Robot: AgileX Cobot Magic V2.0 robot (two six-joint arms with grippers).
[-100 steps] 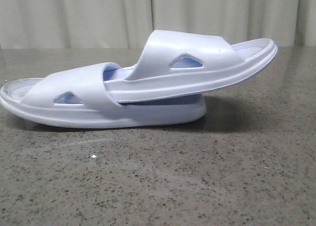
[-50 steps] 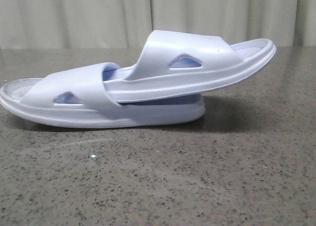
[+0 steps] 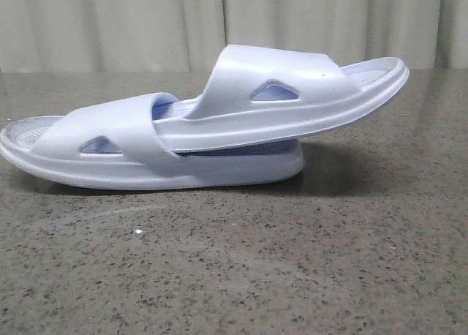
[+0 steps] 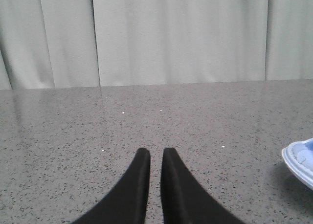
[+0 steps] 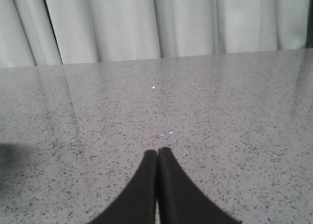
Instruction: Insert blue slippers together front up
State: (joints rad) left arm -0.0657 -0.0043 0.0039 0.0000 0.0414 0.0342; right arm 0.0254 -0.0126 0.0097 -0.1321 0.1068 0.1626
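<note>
The two blue slippers lie nested on the speckled grey table in the front view. The lower slipper (image 3: pixel 146 167) lies flat with its toe to the left. The upper slipper (image 3: pixel 292 93) has its heel pushed under the lower one's strap and slants up to the right. Neither gripper shows in the front view. My left gripper (image 4: pixel 156 153) is empty with its jaws nearly together, a thin slit between them, above bare table. An edge of a slipper (image 4: pixel 301 163) shows off to the side. My right gripper (image 5: pixel 157 152) is shut and empty above bare table.
The grey stone-look table (image 3: pixel 234 262) runs back to a pale pleated curtain (image 3: pixel 146 20). A dark shadow (image 5: pixel 12 158) lies on the table at the edge of the right wrist view.
The upper slipper's raised end has settled very slightly to the left. Nothing else differs.
</note>
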